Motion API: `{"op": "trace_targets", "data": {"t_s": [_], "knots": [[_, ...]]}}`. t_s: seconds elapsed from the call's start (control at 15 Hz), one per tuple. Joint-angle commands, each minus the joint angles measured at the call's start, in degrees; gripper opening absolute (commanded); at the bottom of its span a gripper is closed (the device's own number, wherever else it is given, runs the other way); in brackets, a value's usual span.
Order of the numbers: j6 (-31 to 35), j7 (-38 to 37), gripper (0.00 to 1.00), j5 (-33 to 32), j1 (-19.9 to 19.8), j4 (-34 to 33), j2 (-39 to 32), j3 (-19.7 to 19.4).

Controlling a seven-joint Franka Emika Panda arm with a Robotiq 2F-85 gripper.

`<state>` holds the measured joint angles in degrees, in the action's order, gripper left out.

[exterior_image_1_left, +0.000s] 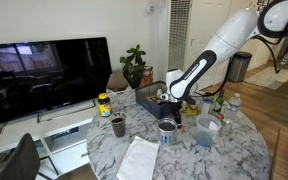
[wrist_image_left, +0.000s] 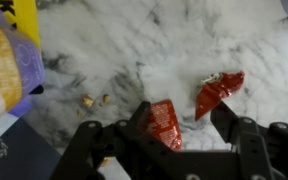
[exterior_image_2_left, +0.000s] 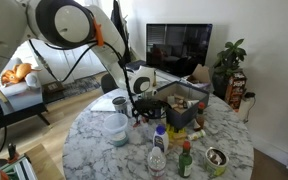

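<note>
In the wrist view my gripper (wrist_image_left: 182, 128) is open, low over a white marble table (wrist_image_left: 134, 50). A red foil packet (wrist_image_left: 165, 124) lies between the fingers, close against the left finger. A second, crumpled red wrapper (wrist_image_left: 219, 92) lies just beyond the right fingertip. Two small brown crumbs (wrist_image_left: 95, 100) lie on the marble to the left. A yellow and purple bag (wrist_image_left: 6, 60) fills the left edge. In both exterior views the gripper (exterior_image_1_left: 167, 101) (exterior_image_2_left: 142, 100) points down over the middle of the round table.
The table (exterior_image_1_left: 239, 150) holds a dark cup (exterior_image_1_left: 118, 125), a metal tin (exterior_image_1_left: 167, 130), a yellow-lidded jar (exterior_image_1_left: 104, 103), white paper (exterior_image_1_left: 139, 158), a clear bowl (exterior_image_2_left: 117, 130), bottles (exterior_image_2_left: 157, 155) and a dark box (exterior_image_2_left: 179, 112). A TV (exterior_image_1_left: 44, 75) and a plant (exterior_image_1_left: 135, 65) stand behind.
</note>
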<state>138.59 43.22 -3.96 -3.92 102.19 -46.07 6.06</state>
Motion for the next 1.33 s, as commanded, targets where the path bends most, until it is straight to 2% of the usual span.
{"op": "trace_targets", "data": {"t_s": [0.0, 0.2, 0.33, 0.8, 1.27], "knots": [[-1.41, 0.73, 0.35, -1.07, -1.04, -1.22, -0.94, 0.71], [-3.24, 1.06, 0.12, -1.24, -1.14, -1.36, -0.63, 0.57], [-4.37, 1.1, 0.01, -1.14, -1.18, -1.74, -0.73, 0.56], [-8.06, 1.32, 0.0, -0.99, -1.37, -1.15, 0.86, 0.51], [-7.87, 3.15, 0.0, -1.0, -2.02, 3.79, 7.79, 0.51]]}}
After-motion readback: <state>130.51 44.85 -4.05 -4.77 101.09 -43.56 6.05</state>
